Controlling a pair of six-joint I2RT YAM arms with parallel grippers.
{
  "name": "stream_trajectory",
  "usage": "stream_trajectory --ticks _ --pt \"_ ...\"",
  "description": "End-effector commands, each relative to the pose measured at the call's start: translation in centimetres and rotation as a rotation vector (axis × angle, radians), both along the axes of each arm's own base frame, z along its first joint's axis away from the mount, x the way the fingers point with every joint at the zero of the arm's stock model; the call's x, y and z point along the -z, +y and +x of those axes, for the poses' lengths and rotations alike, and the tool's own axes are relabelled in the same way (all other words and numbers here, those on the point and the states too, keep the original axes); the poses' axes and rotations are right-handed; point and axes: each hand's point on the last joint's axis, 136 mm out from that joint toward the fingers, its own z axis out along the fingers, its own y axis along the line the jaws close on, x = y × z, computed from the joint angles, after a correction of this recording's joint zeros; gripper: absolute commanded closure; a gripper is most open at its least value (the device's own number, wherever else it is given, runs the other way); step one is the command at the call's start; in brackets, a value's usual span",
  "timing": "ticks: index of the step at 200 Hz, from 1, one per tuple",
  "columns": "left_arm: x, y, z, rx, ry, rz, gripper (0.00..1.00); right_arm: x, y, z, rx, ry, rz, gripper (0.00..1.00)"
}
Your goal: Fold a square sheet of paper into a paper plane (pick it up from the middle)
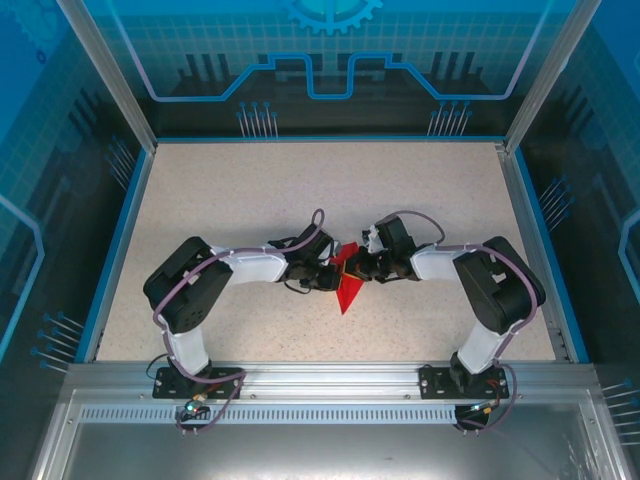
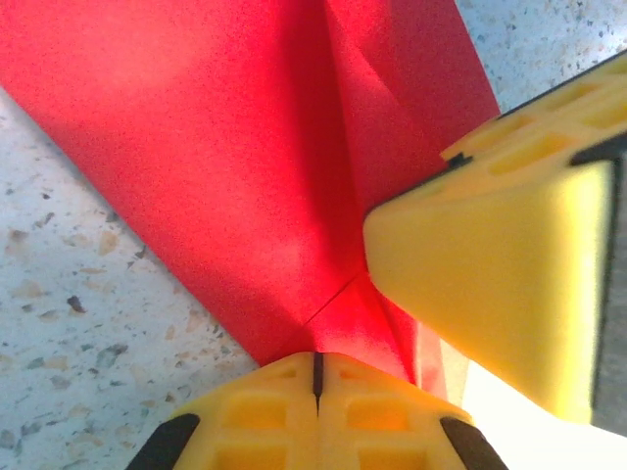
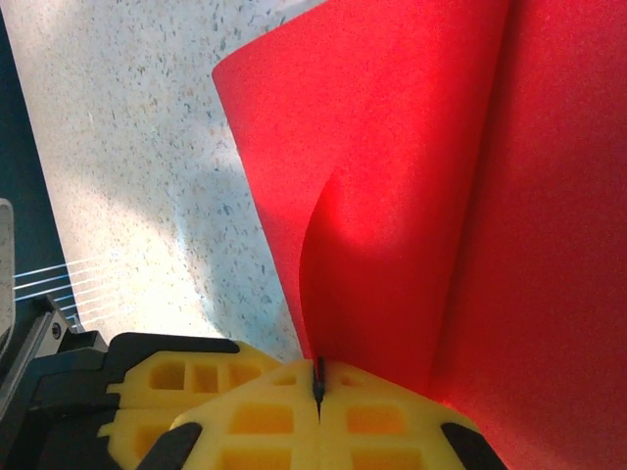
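Two black-and-white arms point(image 1: 250, 265) with looping purple cables point(image 1: 318, 214), yellow grid-patterned tool fingers point(image 3: 255, 416), black base plates point(image 1: 200, 378)

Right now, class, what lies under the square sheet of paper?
The speckled table shows around the square sheet of paper; whatever lies directly below is covered by the red sheet.

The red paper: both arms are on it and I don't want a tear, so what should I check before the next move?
1. Left jaws shut on the red paper: ok.
2. Right jaws shut on it: ok.
3. Paper free of tears: ok where visible.
4. Paper lying flat on the table: not ok; it bows up in a curve in the right wrist view.
5. Clearance between the two sets of jaws: cannot tell; the right arm's yellow finger sits very close in the left wrist view.
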Motion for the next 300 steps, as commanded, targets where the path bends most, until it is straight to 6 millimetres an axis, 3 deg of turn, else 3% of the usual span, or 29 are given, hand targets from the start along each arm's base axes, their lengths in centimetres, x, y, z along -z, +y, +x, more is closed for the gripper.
stream_trajectory --ticks 1,79,137,173,300 --pt "0.6 1.1 -1.3 -0.010 0.053 0.017 1.00 0.4 0.4 0.0 -0.026 0.002 -0.007 0.97" --pt "-1.5 0.6 -0.9 -0.005 0.019 -0.045 1.00 0.7 0.7 0.0 -0.038 0.000 -0.023 0.97" --pt "-0.4 0.9 -0.9 -0.017 0.034 -0.047 1.00 0.5 0.9 -0.1 -0.049 -0.006 -0.032 0.97" --pt "-1.0 1.5 -1.0 -0.018 0.016 -0.030 1.00 0.7 0.6 -0.3 -0.053 -0.008 -0.055 0.97" --pt "2.1 1.6 -0.5 -0.027 0.047 -0.026 1.00 -0.5 1.6 -0.3 -0.075 -0.024 -0.025 0.97"
